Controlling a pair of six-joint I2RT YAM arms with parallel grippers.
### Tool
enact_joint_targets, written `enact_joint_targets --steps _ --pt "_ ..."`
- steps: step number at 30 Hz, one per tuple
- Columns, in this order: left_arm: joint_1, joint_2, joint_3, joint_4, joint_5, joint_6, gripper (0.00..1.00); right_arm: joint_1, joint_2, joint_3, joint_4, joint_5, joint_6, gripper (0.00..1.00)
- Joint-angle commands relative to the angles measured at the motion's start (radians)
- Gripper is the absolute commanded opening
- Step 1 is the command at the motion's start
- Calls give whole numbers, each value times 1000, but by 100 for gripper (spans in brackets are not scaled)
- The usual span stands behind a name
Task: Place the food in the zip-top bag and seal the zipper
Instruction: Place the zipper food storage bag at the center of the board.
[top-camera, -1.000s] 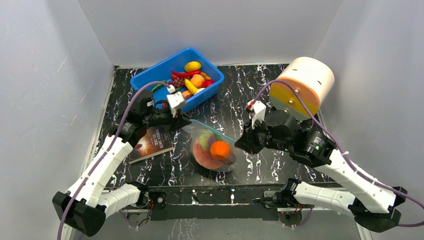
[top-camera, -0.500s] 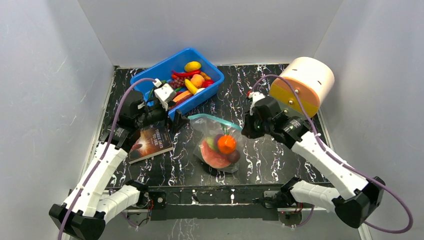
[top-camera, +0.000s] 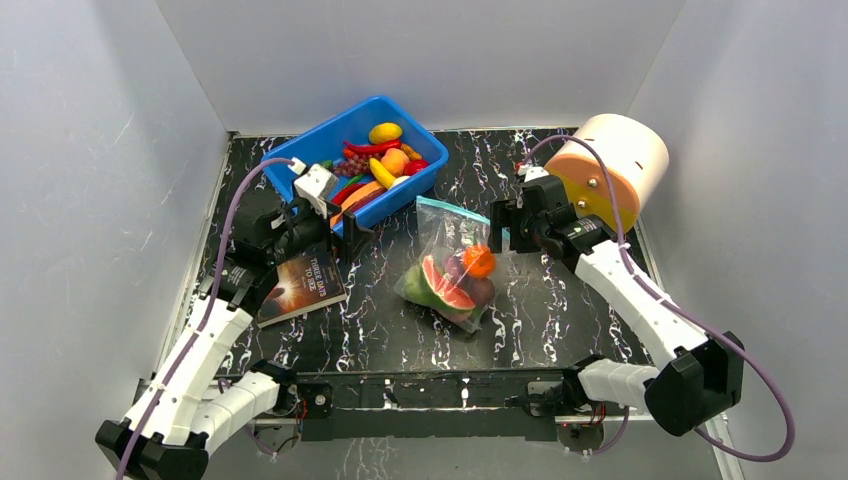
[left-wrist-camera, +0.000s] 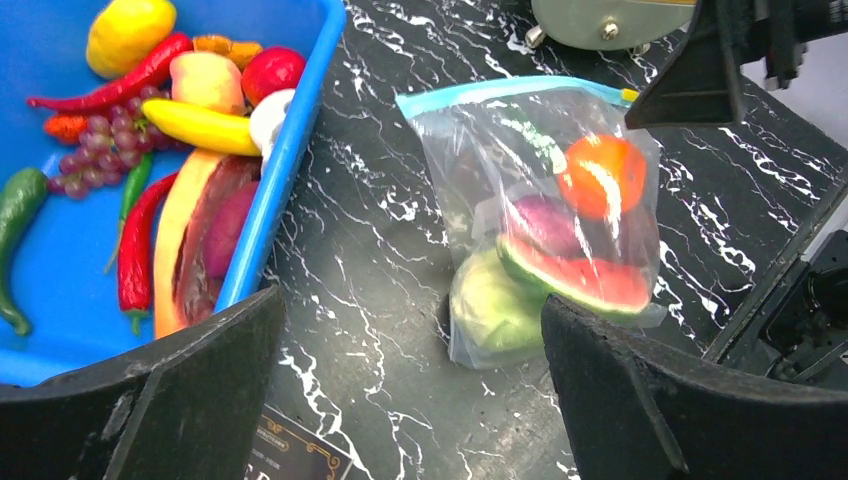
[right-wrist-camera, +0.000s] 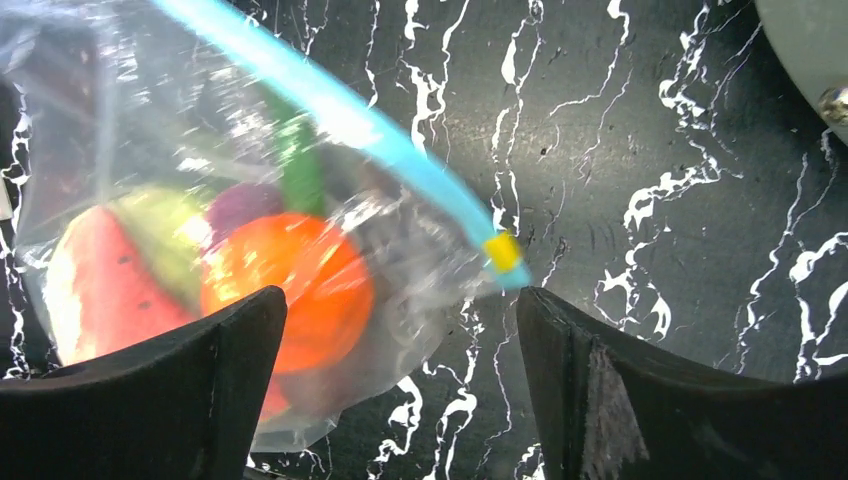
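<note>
I am logging left gripper (top-camera: 347, 228) hovering by blue plastic bin (top-camera: 300, 148), jaws spread, gripping nothing. Clear crinkly zip-top bag (top-camera: 447, 262) lying between grippers, holding red watermelon slice (left-wrist-camera: 580, 282), round orange fruit (left-wrist-camera: 601, 175). Right gripper (right-wrist-camera: 400, 300) hovering over blue-green zipper strip (right-wrist-camera: 330, 100), jaws spread.

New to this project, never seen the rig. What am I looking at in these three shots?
Two white robot arms bolted at the near edge of a black marbled table. The wide shot looks down from above and behind them; the other two come from wrist cameras, so the dark shapes at the bottom are the left fingers and right fingers. Between the arms lies a clear zip-top bag holding toy food. A blue bin of more toys, a book and a cream drum sit nearby. Both pairs of fingers are open, holding nothing.
</note>
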Motion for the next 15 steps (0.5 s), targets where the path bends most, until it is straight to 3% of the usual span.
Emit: enact_joint_targets --steps 1,3,9,15 --pt "1 -40 -51 54 -81 -123 98 0 -72 27 74 37 -3 90" --pt "1 -48 -60 67 -135 -179 98 0 -101 50 69 24 1 98" --pt "1 -58 -29 46 -243 -259 98 0 -183 120 44 -71 32 98" --pt "0 -114 0 75 -206 -275 98 0 -290 150 32 -106 89 98"
